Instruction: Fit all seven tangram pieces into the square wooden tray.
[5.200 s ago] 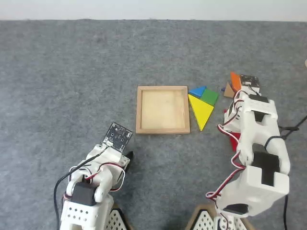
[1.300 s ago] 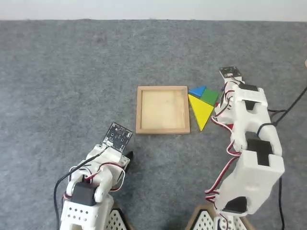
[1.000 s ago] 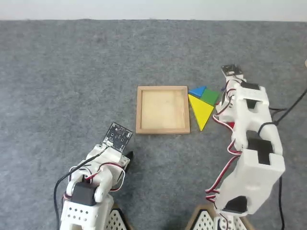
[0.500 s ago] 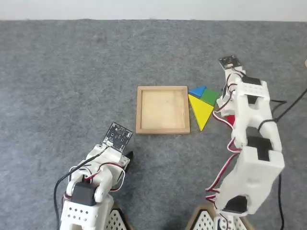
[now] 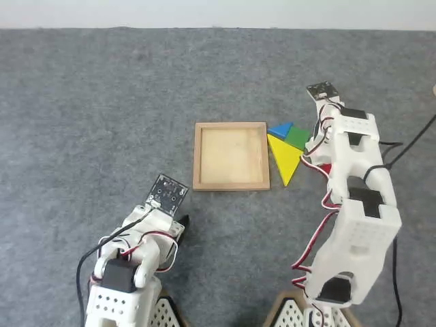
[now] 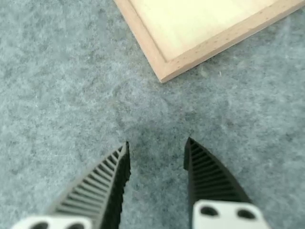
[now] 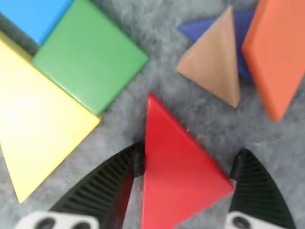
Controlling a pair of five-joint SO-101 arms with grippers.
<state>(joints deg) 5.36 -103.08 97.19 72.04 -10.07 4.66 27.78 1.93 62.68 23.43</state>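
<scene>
The square wooden tray (image 5: 198,155) lies mid-table with nothing in it. Just to its right sit a light blue piece (image 5: 279,129), a green square (image 5: 298,137) and a big yellow triangle (image 5: 286,158). In the right wrist view my right gripper (image 7: 189,157) is open, its fingers on either side of a red triangle (image 7: 178,176) flat on the mat. Beyond it lie a tan triangle (image 7: 214,71), a dark blue piece (image 7: 245,21) partly under it, and an orange piece (image 7: 279,52). My left gripper (image 6: 157,152) is open over bare mat near a tray corner (image 6: 164,71).
Grey felt covers the whole table. The right arm (image 5: 351,157) stretches over the pieces on the right and hides most of them in the high view; a sliver of red (image 5: 325,168) shows beside it. The left arm (image 5: 146,238) rests at the front left.
The right arm has swung left from the orange piece and stretched a little farther from its base, over the cluster of pieces. The left arm has not moved.
</scene>
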